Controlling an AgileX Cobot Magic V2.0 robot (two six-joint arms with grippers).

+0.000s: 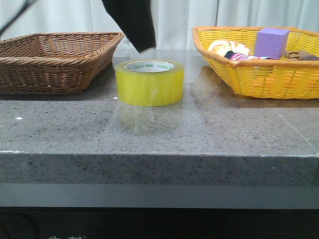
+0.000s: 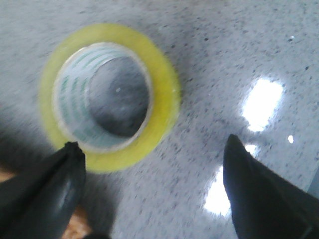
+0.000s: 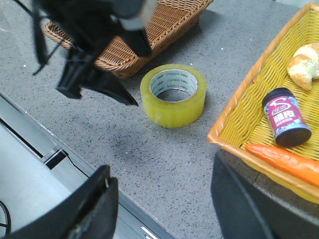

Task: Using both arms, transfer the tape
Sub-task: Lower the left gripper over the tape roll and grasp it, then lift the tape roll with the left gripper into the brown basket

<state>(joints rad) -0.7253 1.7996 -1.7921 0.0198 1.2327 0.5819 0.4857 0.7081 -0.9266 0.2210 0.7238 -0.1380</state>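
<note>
Left gripper (image 2: 149, 149) hung spread wide and empty just above the tape (image 1: 149, 82), which sat flat on the desk (image 1: 159, 134) between the brown basket (image 1: 55, 62) and yellow basket (image 1: 259, 74). Right gripper (image 3: 159, 199) was spread too, well back. Best move, I judged: centre the fingers across the roll's wall, then descend squarely before closing.

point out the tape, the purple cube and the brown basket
tape (image 1: 149, 84), front view, yellow outer side wall
purple cube (image 1: 271, 42), front view, front face
brown basket (image 1: 47, 74), front view, woven front wall
</note>
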